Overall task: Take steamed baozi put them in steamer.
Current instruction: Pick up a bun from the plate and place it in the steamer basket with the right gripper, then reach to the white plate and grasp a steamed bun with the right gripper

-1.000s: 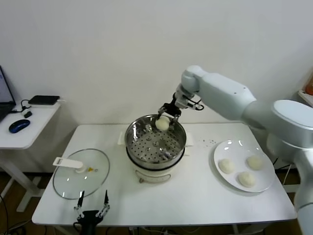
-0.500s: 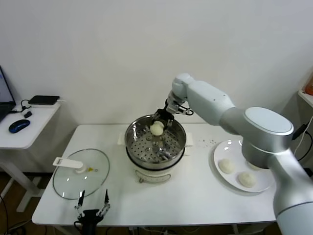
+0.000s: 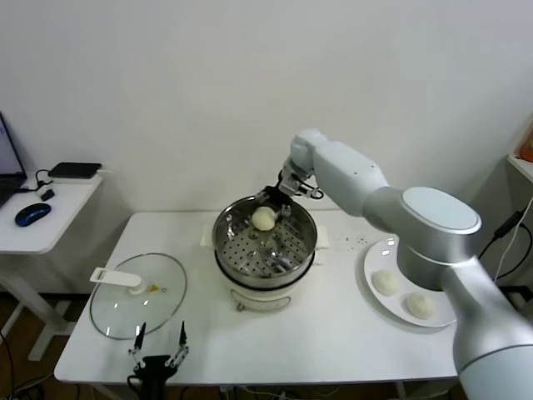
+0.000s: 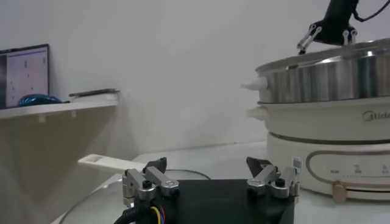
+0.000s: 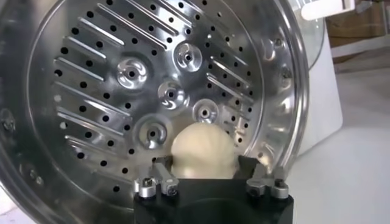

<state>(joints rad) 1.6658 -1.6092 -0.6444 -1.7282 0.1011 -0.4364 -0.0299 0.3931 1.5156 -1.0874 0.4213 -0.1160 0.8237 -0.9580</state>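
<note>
Baozi (image 3: pixel 264 218) number one sat on the perforated floor of the steamer (image 3: pixel 241 258), toward its far side, and your right tool (image 3: pixel 279 198) hung just above with its fingers spread apart, so the bun lay free. Two more showed on the plate (image 3: pixel 376 257). Your left tool (image 3: pixel 156 354) waited, fingers apart, at the surface's (image 3: pixel 333 333) near edge.
</note>
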